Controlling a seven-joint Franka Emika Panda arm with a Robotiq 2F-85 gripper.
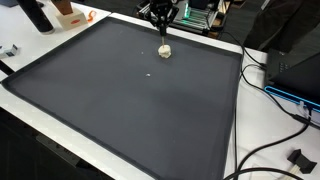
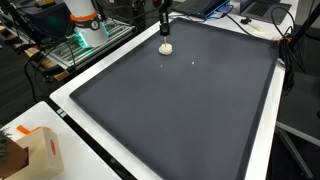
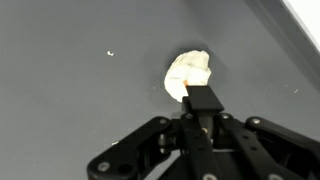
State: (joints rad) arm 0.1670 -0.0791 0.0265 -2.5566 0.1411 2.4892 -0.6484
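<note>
Fingers: my gripper (image 3: 203,100) points down at the mat; in the wrist view the fingers look drawn together at the tip, right at the lump's edge. They hold a thin stick above the lump, not the lump itself.
Lump: small cream-white crumpled lump (image 3: 187,75) lying on the mat, directly under my fingertips; seen in both exterior views (image 1: 165,50) (image 2: 166,46).
Speck: tiny white crumb (image 3: 110,53) left of the lump, apart from it.
Mat: large dark grey mat (image 1: 130,100); the lump sits near its far edge.
Surroundings: white table border (image 2: 70,100), cables (image 1: 270,95) to the right.
</note>
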